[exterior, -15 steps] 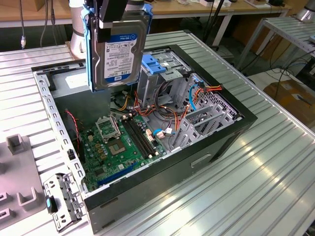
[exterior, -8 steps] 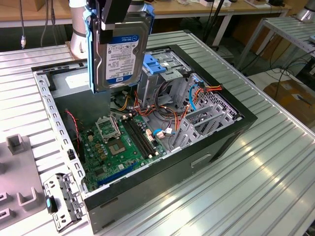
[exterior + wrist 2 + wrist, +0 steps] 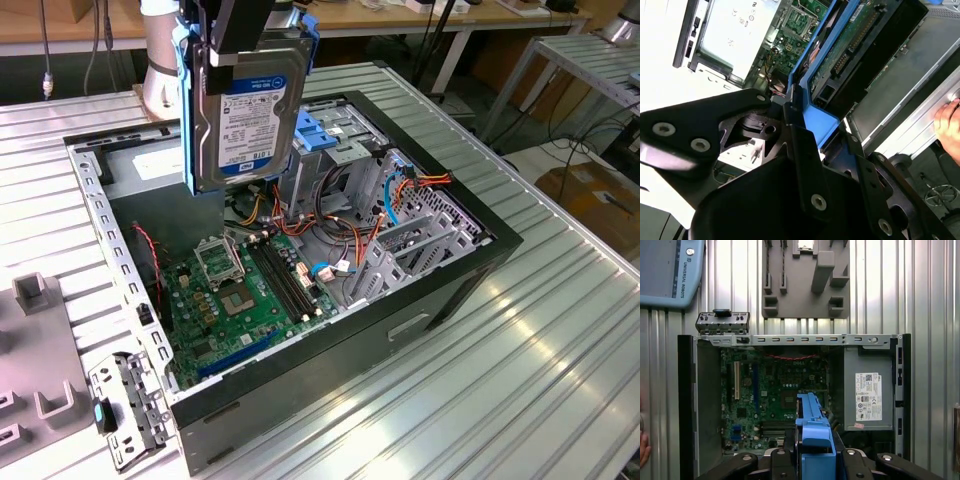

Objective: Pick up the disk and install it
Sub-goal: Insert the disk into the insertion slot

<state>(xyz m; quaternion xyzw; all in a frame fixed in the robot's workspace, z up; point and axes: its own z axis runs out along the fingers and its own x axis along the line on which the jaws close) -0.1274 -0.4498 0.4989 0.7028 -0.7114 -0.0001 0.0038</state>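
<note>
The disk (image 3: 245, 110) hangs upright above the open computer case (image 3: 420, 330), label side toward the exterior view, with blue rails on both edges. My gripper (image 3: 238, 45) is shut on its top end. In the second wrist view the black fingers (image 3: 800, 150) clamp the blue rail (image 3: 812, 95), and the disk's circuit-board side (image 3: 860, 35) runs away from them. In the first wrist view the blue-railed disk (image 3: 812, 435) points down over the motherboard (image 3: 775, 390). The blue drive bay latch (image 3: 322, 135) sits just to the exterior view's right of the disk.
A large grey box with a white sticker (image 3: 867, 395) fills one corner of the case. Cables and card slots (image 3: 400, 230) crowd the exterior view's right side. A grey fixture plate (image 3: 805, 280) and a metal bracket (image 3: 125, 405) lie outside the case. A person's hand (image 3: 947, 125) rests beside the case.
</note>
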